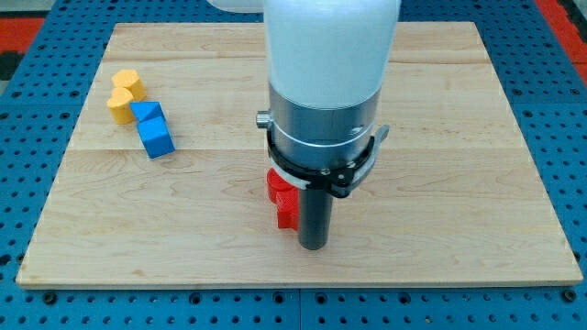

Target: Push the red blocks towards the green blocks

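Note:
Two red blocks show at the view's lower middle, partly hidden behind the arm: one (278, 186) above and one (288, 211) below it, shapes unclear. My tip (315, 246) rests on the board just right of the lower red block, touching or nearly touching it. No green blocks show in the camera view; the arm's wide body hides the middle of the board.
A yellow block (127, 82) and a second yellow block (120, 105) sit at the view's upper left. Two blue blocks (147, 114) (157, 137) lie just right of and below them. The wooden board (459, 137) lies on a blue pegboard surface (569, 110).

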`<move>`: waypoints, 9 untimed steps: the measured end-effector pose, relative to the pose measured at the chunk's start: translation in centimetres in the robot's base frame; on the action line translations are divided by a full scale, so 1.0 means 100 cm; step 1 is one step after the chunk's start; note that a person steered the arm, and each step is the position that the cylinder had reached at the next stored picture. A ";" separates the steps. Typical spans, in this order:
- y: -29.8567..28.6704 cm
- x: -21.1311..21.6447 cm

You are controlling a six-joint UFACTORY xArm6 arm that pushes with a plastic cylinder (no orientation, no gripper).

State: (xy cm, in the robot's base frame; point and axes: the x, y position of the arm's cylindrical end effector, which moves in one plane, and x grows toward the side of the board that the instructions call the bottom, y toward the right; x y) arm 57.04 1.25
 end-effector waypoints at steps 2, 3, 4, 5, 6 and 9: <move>-0.031 -0.008; -0.036 -0.031; -0.036 -0.056; -0.036 -0.073; -0.049 -0.088; -0.090 -0.117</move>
State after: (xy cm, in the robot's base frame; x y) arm 45.34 -7.78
